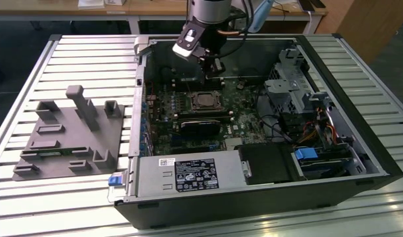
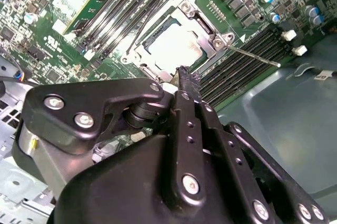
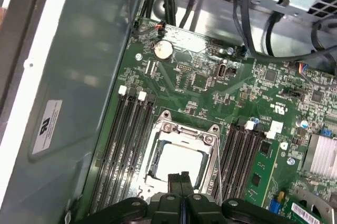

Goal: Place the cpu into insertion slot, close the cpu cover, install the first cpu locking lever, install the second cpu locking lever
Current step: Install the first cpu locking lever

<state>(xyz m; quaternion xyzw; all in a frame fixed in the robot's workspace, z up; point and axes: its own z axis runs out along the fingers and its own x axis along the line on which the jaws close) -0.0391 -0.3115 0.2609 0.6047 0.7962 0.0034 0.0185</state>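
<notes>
Hovering just above cpu cover (image 3: 185, 135) edge, gripper (image 3: 179, 179) pinched narrow, holding nothing; cpu (image 3: 179, 160) seemingly seated beneath.

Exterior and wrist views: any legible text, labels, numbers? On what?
Black-and-white label on the silver box at the case front, exterior view: print too small to read.
White sticker on the grey case wall, first wrist view: blurred, unreadable.
White markings on the green circuit board, in both wrist views: too small to read.
Nothing can be quoted.
</notes>
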